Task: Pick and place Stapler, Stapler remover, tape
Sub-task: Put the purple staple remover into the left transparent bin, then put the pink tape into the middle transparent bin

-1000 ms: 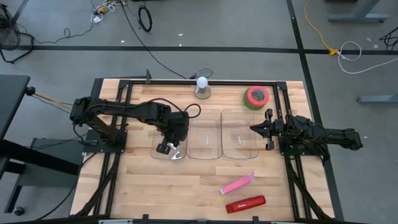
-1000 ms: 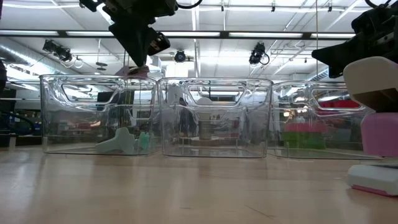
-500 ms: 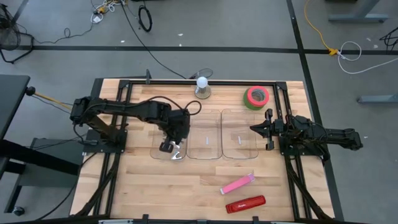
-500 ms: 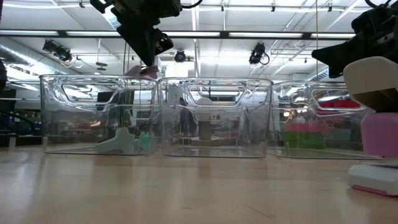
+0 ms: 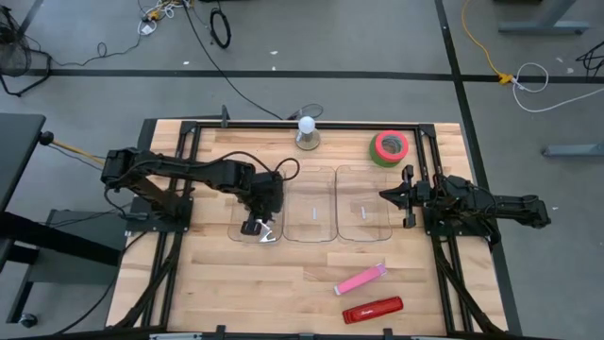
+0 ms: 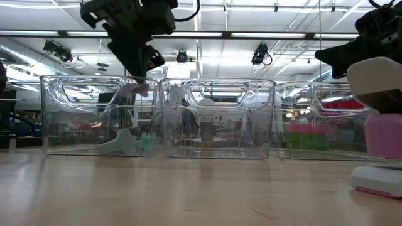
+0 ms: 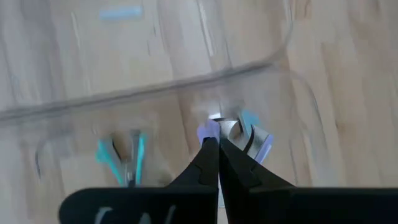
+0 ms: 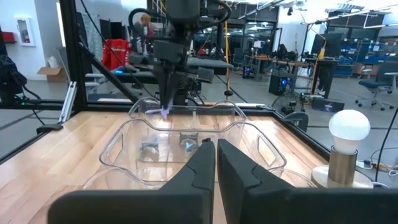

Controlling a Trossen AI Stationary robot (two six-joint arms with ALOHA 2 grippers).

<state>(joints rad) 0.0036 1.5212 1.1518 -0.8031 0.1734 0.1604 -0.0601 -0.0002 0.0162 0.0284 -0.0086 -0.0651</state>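
Three task items: stapler remover (image 5: 265, 234) in the leftmost clear bin (image 5: 238, 232), beneath the pinched-shut left gripper (image 5: 252, 226) holding a purple stapler remover; pink stapler (image 5: 362, 279) near the table's front edge, stiff, likely grasped mid-body; tape (image 5: 389, 146) at the back, light, rim-held; right gripper (image 5: 385, 195) closed, idle.

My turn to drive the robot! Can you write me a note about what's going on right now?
Left gripper: shut, over the left clear plastic bin, holding a purple staple remover.
Right gripper: shut, waiting beside the right clear bin.
Done: grey-and-teal staple remover lies in the left bin.
Left: pink tape roll on top of a green one at the table's back right; pink stapler and red stapler on the wood in front of the bins.
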